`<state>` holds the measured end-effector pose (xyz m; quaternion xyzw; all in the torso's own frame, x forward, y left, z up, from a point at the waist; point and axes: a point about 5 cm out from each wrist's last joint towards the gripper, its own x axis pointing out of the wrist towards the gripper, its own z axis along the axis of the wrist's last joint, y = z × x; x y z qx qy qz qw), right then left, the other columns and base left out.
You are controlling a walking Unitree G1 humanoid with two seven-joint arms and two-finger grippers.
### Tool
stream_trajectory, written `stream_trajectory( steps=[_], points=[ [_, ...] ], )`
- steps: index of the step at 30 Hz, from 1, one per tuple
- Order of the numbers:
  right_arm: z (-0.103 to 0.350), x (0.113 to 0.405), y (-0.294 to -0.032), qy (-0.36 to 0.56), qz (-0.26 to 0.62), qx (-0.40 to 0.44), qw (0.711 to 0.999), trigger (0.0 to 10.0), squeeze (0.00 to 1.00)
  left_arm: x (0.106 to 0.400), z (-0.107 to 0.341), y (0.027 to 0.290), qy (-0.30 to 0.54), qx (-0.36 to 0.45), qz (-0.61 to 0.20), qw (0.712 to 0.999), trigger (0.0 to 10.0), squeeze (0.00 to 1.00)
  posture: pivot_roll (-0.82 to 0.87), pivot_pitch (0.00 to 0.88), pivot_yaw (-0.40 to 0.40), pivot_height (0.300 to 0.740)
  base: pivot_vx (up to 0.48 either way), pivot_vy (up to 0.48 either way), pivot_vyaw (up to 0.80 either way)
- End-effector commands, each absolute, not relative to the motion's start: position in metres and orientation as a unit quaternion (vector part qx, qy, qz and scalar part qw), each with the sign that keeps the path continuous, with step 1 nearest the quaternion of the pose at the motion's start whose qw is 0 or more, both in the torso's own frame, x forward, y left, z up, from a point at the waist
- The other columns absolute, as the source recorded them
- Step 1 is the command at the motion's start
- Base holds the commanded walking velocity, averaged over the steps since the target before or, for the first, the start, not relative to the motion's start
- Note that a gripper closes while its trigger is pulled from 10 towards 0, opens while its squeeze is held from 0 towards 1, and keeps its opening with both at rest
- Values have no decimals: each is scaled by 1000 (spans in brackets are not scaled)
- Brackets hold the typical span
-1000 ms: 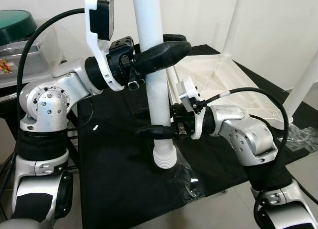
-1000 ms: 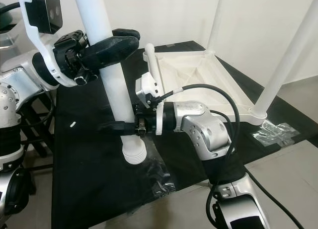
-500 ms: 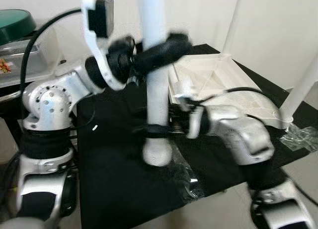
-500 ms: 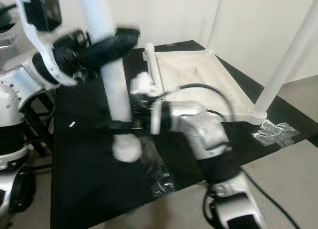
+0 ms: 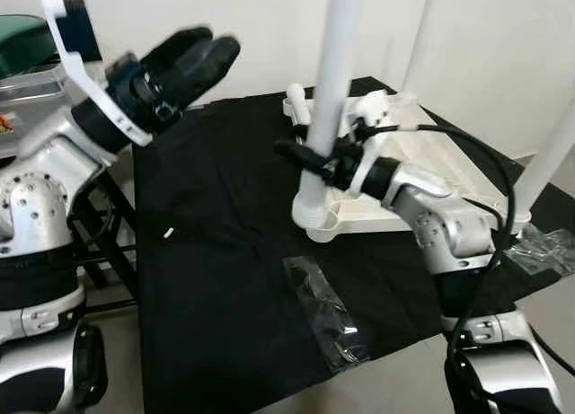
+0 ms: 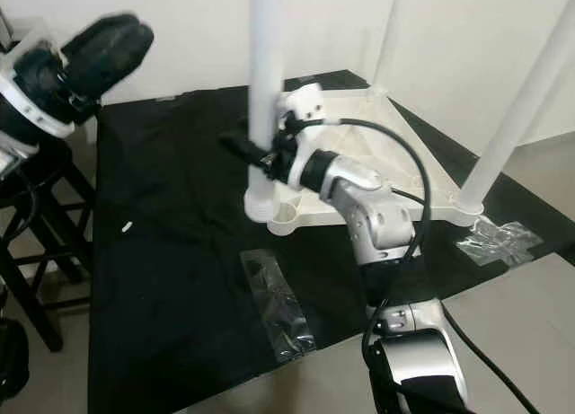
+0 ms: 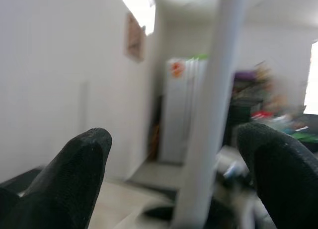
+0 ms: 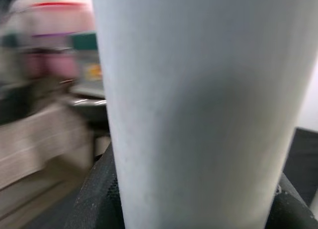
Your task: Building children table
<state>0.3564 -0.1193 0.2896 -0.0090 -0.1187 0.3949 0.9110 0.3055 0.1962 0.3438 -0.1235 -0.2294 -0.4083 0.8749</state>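
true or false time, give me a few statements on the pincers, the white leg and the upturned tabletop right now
1. The right pincer grips the white leg. True.
2. The left pincer also holds that leg. False: it is raised off to the side, fingers open, apart from the leg.
3. The leg's lower end is held in the air near a corner of the upturned tabletop. True.
4. The tabletop lies on bare wood. False: it rests on a black cloth.
5. A clear plastic bag lies on the cloth near the front edge. True.
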Motion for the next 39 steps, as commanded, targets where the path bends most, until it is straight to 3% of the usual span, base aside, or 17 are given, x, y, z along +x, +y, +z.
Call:
stream_trajectory(
  steps=[1,2,4,5,7,8,9,10,13,14,17,32,39],
  points=[
    [305,358,-131,-158,360,0,919,0,0,312,323,200,-191,-100,-340,915,10000,1000,-48,182,-11,740,0,0,0],
    [305,358,-131,-158,360,0,919,0,0,312,323,200,-191,-100,-340,915,10000,1000,-48,182,-11,740,0,0,0],
    [306,355,-141,-162,360,-7,919,0,0,317,283,192,-132,-64,-268,952,10000,1000,-51,212,-11,740,0,0,0],
    [300,353,-146,-148,373,-15,916,2039,0,314,258,190,-103,-51,-239,964,10000,1000,-55,226,-7,740,0,0,0],
    [296,352,-149,-137,382,-19,914,2039,0,310,242,189,-84,-44,-220,971,10000,1000,-55,226,-7,740,0,0,0],
    [292,351,-153,-130,388,-22,912,10000,0,302,226,185,-71,-37,-207,975,10000,259,-62,248,1,740,0,0,0],
    [292,351,-153,-130,388,-22,912,10000,0,302,226,185,-71,-37,-207,975,10000,259,-62,248,1,740,0,0,0],
    [290,350,-156,-127,391,-24,911,10000,0,297,217,182,-65,-33,-201,977,10000,0,-62,248,1,740,0,0,0],
    [288,348,-161,-117,420,-28,899,10000,0,273,195,166,-43,7,-200,979,10000,0,-68,288,11,740,0,0,0],
    [288,342,-163,-111,474,-38,873,10000,0,249,177,160,-14,16,-167,986,10000,0,-67,300,14,740,0,0,0],
    [289,338,-164,-115,507,-47,853,10000,0,235,170,160,-12,33,-131,991,10000,0,-64,308,20,740,0,0,0],
    [314,337,-157,-144,625,-56,765,10000,0,211,182,173,-56,134,-33,989,10000,0,-30,389,7,740,0,0,0],
    [323,342,-154,-146,641,-74,750,10000,0,207,186,177,-60,145,-7,988,10000,0,-17,414,-3,740,0,0,0]
  ],
)
